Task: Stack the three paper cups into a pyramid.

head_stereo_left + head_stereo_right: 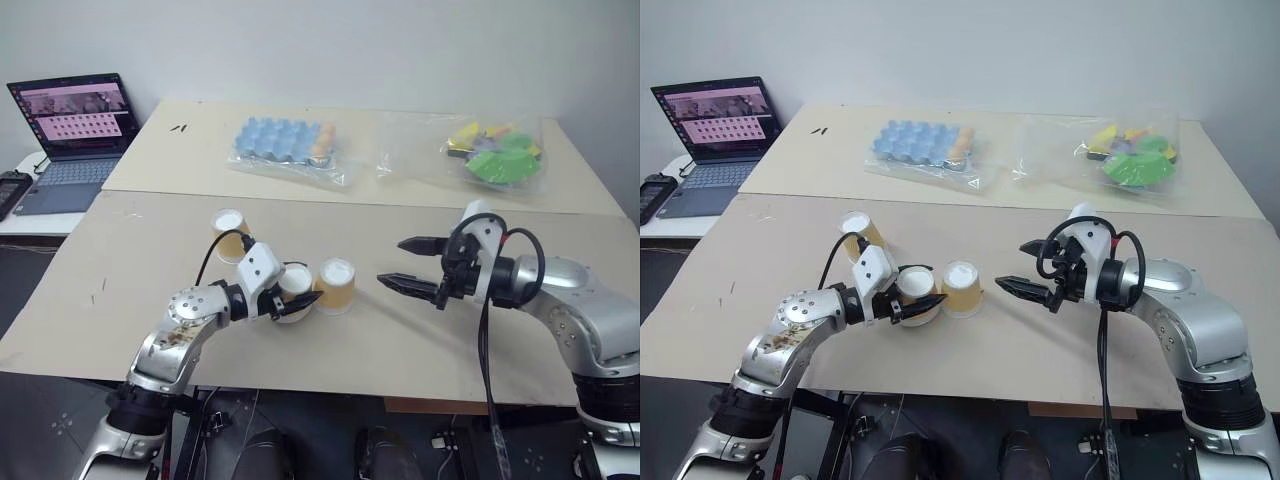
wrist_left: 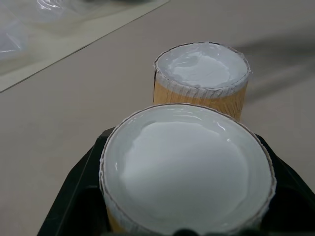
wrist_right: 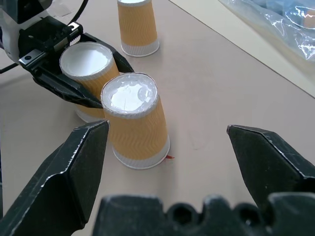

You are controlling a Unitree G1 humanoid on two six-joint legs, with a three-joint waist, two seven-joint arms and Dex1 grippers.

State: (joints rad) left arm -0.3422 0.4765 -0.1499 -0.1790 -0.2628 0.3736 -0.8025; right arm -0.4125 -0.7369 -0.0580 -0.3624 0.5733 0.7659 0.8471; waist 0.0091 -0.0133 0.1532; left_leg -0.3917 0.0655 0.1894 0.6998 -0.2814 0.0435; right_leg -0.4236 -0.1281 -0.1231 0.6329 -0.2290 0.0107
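Left pincer closed in a grip, right pincer spread wide.

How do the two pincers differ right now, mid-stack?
The left pincer is shut on a cup, while the right pincer stands wide open and holds nothing. The left pincer sits beside the middle cup, its cup close against it; the right pincer hangs apart from that cup, on its other side. Both have black fingers and point inward toward the cups.
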